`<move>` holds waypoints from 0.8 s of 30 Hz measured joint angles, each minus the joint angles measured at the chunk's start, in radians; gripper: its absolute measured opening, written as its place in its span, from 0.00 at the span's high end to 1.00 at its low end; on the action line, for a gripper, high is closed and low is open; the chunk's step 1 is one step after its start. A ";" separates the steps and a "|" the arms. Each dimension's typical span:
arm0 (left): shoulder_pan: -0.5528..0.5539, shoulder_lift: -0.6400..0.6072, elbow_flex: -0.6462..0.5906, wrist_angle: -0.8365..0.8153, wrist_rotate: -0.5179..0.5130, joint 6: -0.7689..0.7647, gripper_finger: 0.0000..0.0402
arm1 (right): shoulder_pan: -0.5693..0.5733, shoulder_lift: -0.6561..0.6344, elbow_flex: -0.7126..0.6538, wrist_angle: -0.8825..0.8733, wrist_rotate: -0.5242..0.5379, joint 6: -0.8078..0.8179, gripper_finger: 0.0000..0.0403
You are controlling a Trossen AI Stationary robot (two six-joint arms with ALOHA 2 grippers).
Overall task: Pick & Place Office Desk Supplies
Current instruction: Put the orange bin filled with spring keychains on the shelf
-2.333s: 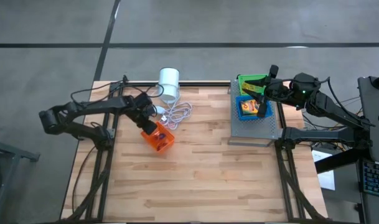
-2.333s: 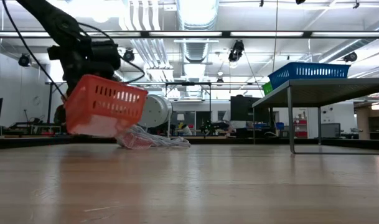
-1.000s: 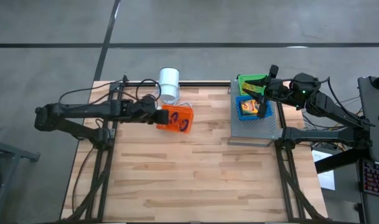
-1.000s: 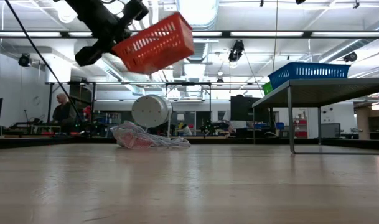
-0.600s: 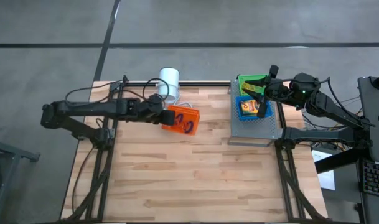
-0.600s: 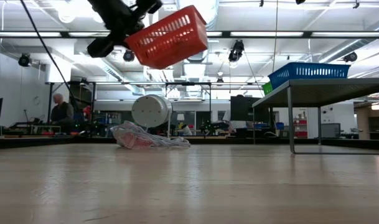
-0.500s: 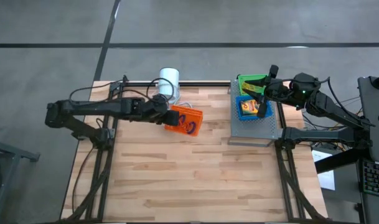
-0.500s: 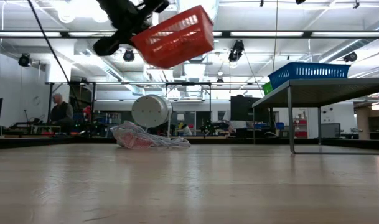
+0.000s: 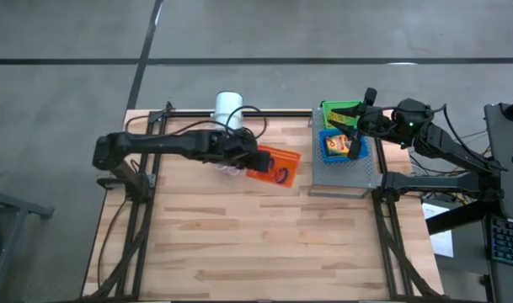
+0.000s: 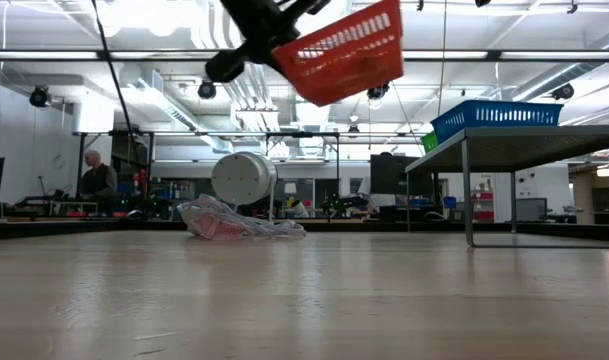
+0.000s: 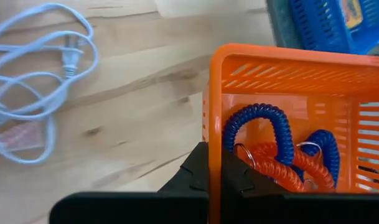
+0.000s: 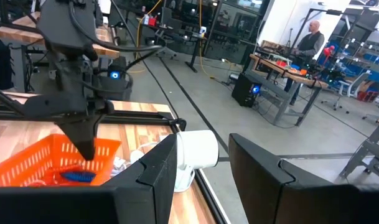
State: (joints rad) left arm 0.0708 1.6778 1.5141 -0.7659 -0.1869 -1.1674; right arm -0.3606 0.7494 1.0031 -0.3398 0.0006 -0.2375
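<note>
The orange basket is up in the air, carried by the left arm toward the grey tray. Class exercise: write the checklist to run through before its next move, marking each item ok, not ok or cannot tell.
1. Grip: the left gripper is shut on the wall of the orange basket: ok.
2. Clearance: in the low view the basket hangs well above the table and the white coiled cord: ok.
3. Contents: the blue and red coiled bands lie inside the tilted basket: ok.
4. Free spot on the grey tray: the blue basket and green basket fill its far part, the near part is bare: ok.
5. Right gripper hovers over the tray, possibly in the way: not ok.
</note>
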 joint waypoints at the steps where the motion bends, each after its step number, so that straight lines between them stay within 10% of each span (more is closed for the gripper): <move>1: 0.000 0.011 0.014 0.005 0.000 -0.016 0.99 | 0.000 0.000 0.000 0.000 0.000 -0.001 0.65; 24: -0.004 0.100 0.034 0.145 0.030 0.081 0.99 | 0.000 0.000 0.000 0.000 0.000 0.000 0.65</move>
State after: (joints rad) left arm 0.0669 1.7781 1.5482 -0.6209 -0.1570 -1.0867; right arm -0.3603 0.7494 1.0031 -0.3397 0.0006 -0.2376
